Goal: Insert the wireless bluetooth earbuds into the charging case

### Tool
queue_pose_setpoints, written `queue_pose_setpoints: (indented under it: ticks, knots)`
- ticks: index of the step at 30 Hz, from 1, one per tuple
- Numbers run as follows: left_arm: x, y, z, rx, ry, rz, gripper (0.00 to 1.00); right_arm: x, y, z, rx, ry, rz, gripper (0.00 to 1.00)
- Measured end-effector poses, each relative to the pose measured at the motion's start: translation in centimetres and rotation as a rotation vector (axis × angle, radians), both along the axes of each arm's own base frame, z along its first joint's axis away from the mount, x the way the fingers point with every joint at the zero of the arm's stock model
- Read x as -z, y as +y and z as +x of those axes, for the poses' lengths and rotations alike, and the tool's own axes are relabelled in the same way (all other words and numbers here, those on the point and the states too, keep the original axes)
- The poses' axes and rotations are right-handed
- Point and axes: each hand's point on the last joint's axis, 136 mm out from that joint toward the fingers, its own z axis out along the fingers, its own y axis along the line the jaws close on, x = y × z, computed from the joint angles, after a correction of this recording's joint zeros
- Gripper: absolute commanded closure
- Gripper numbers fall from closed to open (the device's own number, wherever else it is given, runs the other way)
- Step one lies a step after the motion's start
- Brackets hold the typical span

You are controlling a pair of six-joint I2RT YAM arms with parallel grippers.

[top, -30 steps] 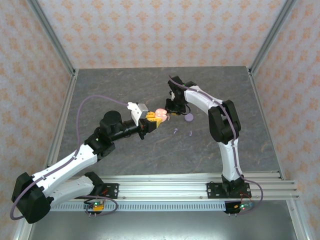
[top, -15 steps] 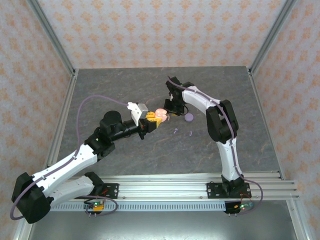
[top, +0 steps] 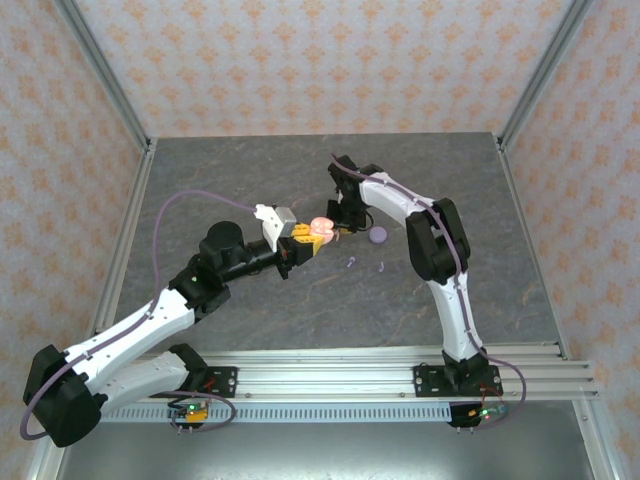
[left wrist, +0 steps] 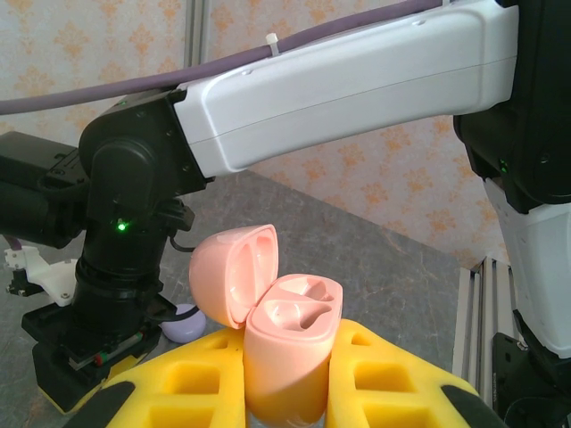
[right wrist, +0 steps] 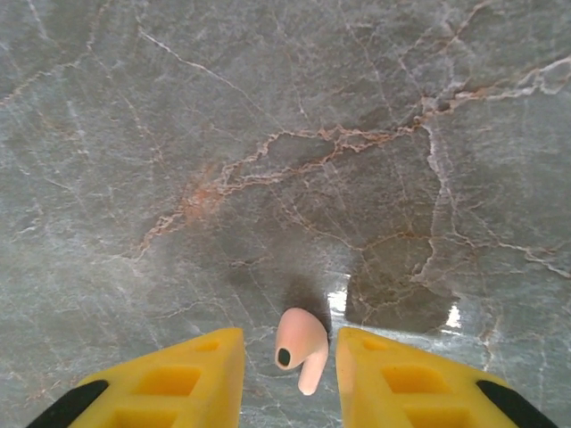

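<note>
My left gripper [top: 302,241] is clamped shut on the pink charging case [left wrist: 287,352], holding it upright between the yellow fingers with its lid [left wrist: 225,278] flipped open to the side. From the left wrist cam I count two sockets in that case, both empty. My right gripper [right wrist: 290,337] sits just beside the case in the overhead view. It has one salmon-pink earbud [right wrist: 300,346] between its fingers, stem pointing down toward the camera. There's a sliver of gap on the left side of that earbud, so honestly I can't tell whether it's actually pinched or just bracketed. On the grey marble table [top: 250,180] I count two lilac earbuds, one [top: 350,262] and the other [top: 381,267], lying near each other on the near side of my right gripper. One lilac case [top: 377,236] sits closed just to the right of that gripper. That makes two cases and three earbuds I can pick out.
</note>
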Motion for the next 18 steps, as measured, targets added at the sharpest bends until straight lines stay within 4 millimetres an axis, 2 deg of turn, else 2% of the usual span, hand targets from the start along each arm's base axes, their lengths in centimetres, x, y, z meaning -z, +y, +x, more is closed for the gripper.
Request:
queue_pose_setpoints:
  ticks: [5, 18]
  knots:
    - [-0.01, 0.00, 0.00, 0.000, -0.001, 0.000, 0.96, 0.76, -0.16, -0.25, 0.000, 0.020, -0.012, 0.68]
    - [-0.21, 0.09, -0.11, 0.000, -0.005, -0.003, 0.96, 0.91, -0.30, -0.30, -0.008, 0.017, -0.056, 0.72]
